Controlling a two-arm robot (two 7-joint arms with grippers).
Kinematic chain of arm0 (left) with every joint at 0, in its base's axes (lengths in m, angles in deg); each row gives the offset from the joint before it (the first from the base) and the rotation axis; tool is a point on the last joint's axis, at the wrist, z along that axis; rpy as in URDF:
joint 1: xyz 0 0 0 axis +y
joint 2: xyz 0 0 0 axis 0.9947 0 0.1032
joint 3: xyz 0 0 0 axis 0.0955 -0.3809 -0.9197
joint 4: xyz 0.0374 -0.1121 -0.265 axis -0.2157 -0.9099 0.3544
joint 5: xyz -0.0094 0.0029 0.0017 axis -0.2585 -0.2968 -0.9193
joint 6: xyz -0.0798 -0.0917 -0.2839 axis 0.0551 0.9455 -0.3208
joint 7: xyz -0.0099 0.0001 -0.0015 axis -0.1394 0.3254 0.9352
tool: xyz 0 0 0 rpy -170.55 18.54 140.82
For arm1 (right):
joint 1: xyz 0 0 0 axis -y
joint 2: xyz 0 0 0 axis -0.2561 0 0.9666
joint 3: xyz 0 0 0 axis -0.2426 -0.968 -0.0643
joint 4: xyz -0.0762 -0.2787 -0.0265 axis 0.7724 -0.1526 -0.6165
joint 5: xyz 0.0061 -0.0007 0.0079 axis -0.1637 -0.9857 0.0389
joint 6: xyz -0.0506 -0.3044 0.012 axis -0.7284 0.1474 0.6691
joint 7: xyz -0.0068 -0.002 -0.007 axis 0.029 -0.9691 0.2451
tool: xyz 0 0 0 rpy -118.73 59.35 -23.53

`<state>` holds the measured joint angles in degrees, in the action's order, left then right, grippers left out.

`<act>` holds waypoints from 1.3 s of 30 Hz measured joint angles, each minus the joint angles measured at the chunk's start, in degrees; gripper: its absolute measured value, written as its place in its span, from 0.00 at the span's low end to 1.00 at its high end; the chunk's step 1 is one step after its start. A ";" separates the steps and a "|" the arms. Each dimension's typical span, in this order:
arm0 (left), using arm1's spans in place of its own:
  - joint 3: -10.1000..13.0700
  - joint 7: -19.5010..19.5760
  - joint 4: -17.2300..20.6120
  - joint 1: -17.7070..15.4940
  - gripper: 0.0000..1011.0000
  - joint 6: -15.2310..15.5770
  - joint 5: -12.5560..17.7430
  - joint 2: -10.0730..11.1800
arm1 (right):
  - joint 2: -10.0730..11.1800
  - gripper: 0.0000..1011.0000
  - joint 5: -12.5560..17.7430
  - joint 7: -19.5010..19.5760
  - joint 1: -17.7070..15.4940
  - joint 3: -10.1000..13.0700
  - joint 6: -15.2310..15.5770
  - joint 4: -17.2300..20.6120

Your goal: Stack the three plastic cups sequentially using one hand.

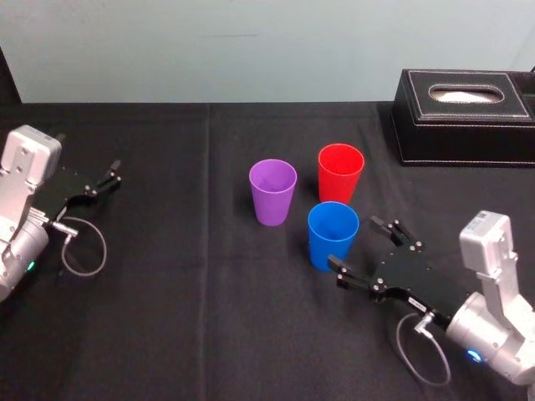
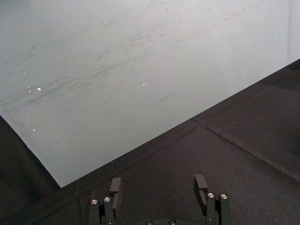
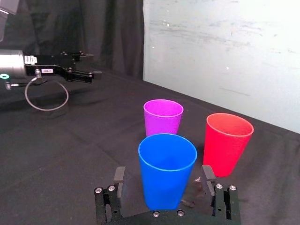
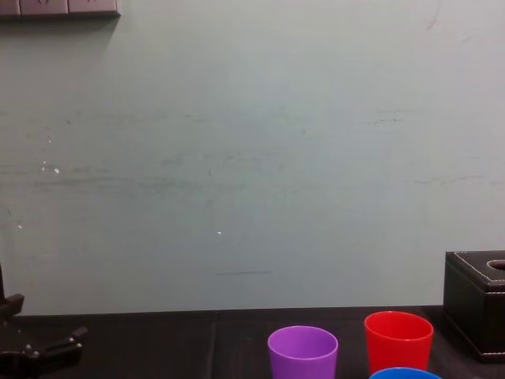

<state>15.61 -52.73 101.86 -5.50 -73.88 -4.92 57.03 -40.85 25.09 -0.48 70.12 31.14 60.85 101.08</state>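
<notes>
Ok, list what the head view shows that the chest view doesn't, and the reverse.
Head view adds: the right pincer, open right at the blue cup, and that cup's full body. Chest view adds: the high wall with a grey strip at its top. Shared: the purple cup, red cup, black box, the blue cup's rim, and the parked left pincer.

Head view high, looking down on the blue cup (image 1: 333, 236), chest view low at its rim, facing the wall (image 4: 237, 158), right wrist view close behind it, left wrist view well left, wall-facing, first three share the cup
</notes>
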 joint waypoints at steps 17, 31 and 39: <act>0.00 0.00 0.00 0.00 0.99 0.00 0.00 0.00 | -5.41 0.99 -2.77 0.69 3.31 -0.48 4.51 -2.69; 0.00 0.00 0.00 0.00 0.99 0.00 0.00 0.00 | -8.29 0.99 -5.16 0.33 4.93 0.22 5.62 -4.39; 0.00 0.00 0.00 0.00 0.99 0.00 0.00 0.00 | -9.72 0.99 -6.51 0.35 4.45 1.08 4.55 -5.11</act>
<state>15.61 -52.73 101.86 -5.51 -73.88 -4.92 57.03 -50.57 18.58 -0.13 74.57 32.22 65.40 95.97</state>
